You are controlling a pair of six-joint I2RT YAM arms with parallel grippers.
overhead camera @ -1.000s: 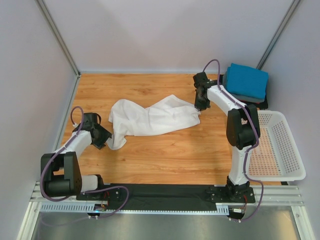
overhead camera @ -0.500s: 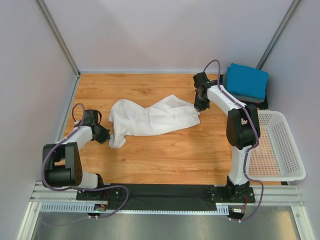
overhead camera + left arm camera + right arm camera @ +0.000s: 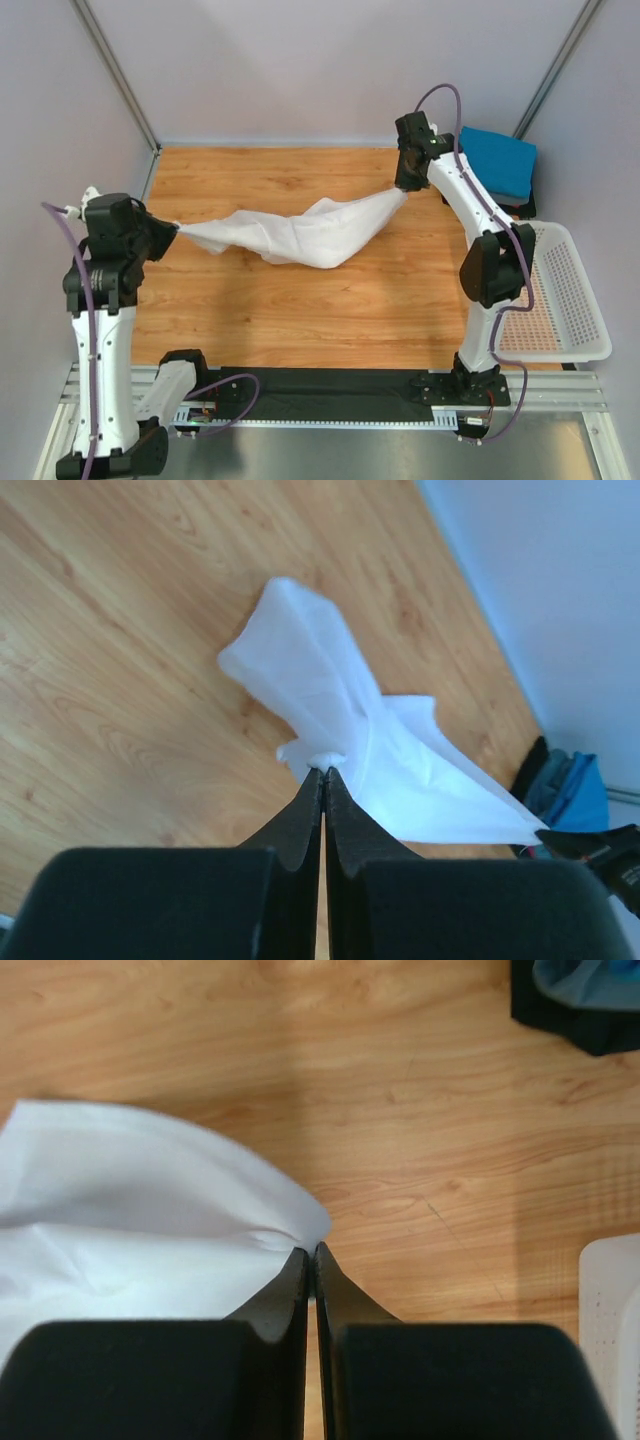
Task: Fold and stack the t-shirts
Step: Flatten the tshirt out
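Wood-grain worktop (image 3: 300,310) fills the pen between pale walls, with a white perforated basket (image 3: 560,300) at its right edge. At the far right corner a blue t-shirt (image 3: 495,160) lies folded on top of darker folded cloth (image 3: 524,206), so part of the stacking looks finished.

Across the middle, the white t-shirt (image 3: 300,232) is strung out between both arms. The left hand (image 3: 174,229) is clenched on the shirt's left end, and its wrist camera shows the two fingers (image 3: 300,825) pressed together with a nub of cloth at their tips. The right hand (image 3: 401,187) is likewise clamped on the right end, near the folded pile but apart from it. The cloth is bunched and twisted into a sagging band, not spread. Whether its belly touches the wood or hangs just clear of it, I cannot tell.

By my reading, this shirt's fold has not begun. It needs to be opened flat, folded down to the pile's footprint, then carried to the far right corner and set on top.
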